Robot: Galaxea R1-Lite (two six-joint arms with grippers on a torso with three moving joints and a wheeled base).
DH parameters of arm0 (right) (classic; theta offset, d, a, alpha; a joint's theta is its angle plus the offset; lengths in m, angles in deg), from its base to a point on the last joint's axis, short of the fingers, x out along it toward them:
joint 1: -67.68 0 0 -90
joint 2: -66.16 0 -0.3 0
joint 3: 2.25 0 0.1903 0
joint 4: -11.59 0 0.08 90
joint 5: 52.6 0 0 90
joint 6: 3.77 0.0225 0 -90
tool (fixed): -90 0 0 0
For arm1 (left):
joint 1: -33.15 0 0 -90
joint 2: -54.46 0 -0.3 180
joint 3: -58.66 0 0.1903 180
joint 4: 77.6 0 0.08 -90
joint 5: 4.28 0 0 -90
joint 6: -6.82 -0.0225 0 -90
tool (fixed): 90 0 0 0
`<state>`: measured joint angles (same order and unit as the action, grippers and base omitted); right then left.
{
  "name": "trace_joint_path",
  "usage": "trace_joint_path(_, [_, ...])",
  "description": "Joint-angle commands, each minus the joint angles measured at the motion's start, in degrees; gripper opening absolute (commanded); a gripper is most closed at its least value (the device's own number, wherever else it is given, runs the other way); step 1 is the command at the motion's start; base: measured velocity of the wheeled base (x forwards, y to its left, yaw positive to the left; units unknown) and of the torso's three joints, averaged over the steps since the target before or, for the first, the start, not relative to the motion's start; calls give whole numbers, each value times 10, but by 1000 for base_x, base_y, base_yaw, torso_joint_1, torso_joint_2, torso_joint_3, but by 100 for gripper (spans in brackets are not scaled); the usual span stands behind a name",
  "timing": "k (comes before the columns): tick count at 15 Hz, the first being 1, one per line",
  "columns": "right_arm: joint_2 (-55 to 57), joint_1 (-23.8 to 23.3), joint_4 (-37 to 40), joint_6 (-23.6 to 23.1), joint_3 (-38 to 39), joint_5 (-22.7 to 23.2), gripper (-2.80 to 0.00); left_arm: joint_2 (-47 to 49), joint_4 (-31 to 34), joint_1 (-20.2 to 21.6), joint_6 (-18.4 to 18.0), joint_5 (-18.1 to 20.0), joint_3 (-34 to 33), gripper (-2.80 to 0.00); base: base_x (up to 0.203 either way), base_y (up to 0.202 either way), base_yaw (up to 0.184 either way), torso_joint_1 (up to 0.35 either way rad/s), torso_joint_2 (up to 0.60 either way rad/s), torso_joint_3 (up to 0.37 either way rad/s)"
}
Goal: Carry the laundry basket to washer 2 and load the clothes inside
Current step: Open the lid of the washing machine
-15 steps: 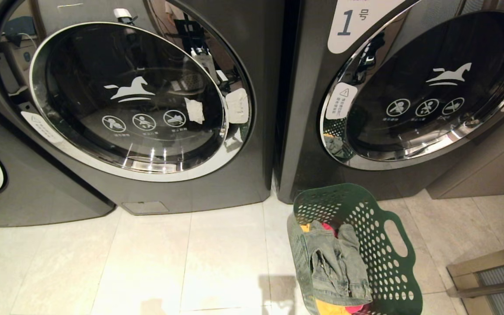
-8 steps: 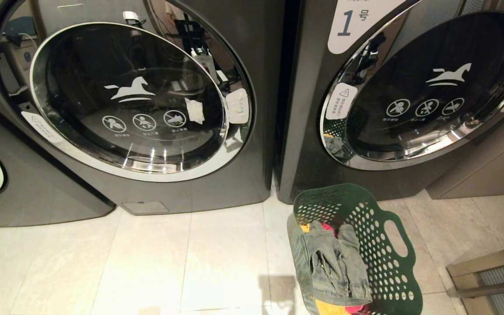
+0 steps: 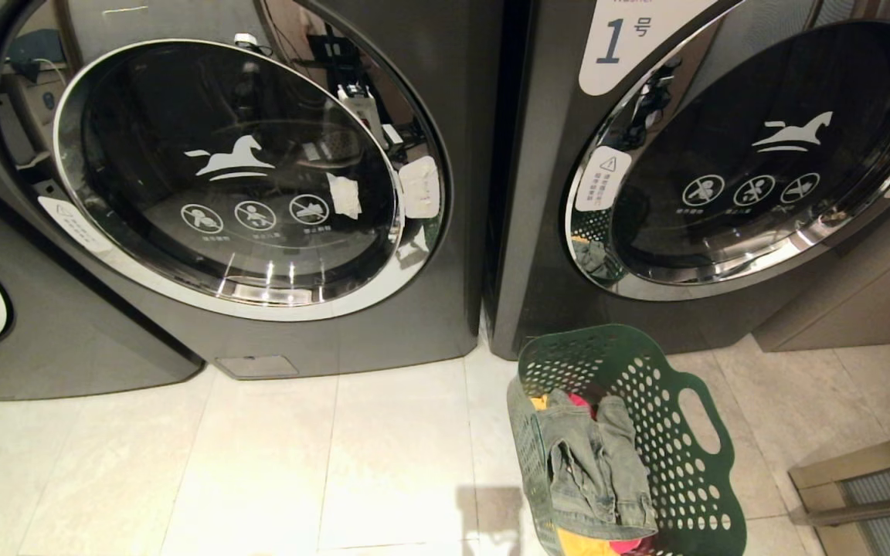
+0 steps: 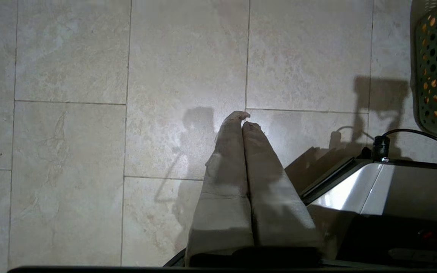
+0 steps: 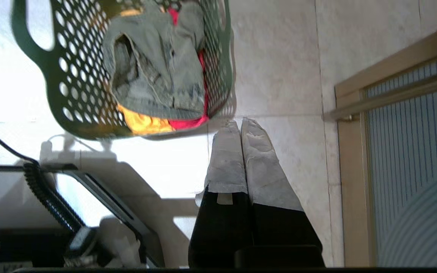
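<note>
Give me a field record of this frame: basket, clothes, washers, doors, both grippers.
basket: laundry basket on the tile floor, in front of the washer labelled 1
clothes: clothes still in the basket, grey denim on top, yellow and red beneath
washers: unlabelled grey washer to its left; no numeral 2 readable
doors: both shut
left gripper: shut, empty, over bare floor
right gripper: shut, empty, beside the basket
</note>
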<state>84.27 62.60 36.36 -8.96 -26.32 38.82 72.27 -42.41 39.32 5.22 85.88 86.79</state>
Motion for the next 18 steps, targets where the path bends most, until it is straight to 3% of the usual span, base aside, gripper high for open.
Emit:
trace_joint_path(1, [-22,35,-5,1,4,4,-280,-15,3,0,-17,4,0,-280,0,0,0,0,0,0])
trace_joint_path(3, [-33,84,-5,-1,3,4,-280,-14,6,-17,-26,22,1,-280,0,0,0,0,0,0])
trace_joint_path(6, [-99,65,-2,4,2,-1,-280,-29,6,-91,-37,29,1,-280,0,0,0,0,0,0])
trace_joint_path(8, [-166,57,11,3,-2,-2,-280,-74,6,-80,-37,27,1,-280,0,0,0,0,0,0])
trace_joint_path(11, [-180,53,11,7,-3,-4,-280,-172,5,-69,-36,23,0,-280,0,0,0,0,0,0])
trace_joint_path(13, [-180,53,11,13,-2,-4,-280,-177,0,-66,-11,-1,-2,-280,0,0,0,0,0,0])
trace_joint_path(18, [-180,53,4,16,2,-9,-280,-177,-1,-65,-10,-1,-2,-280,0,0,0,0,0,0])
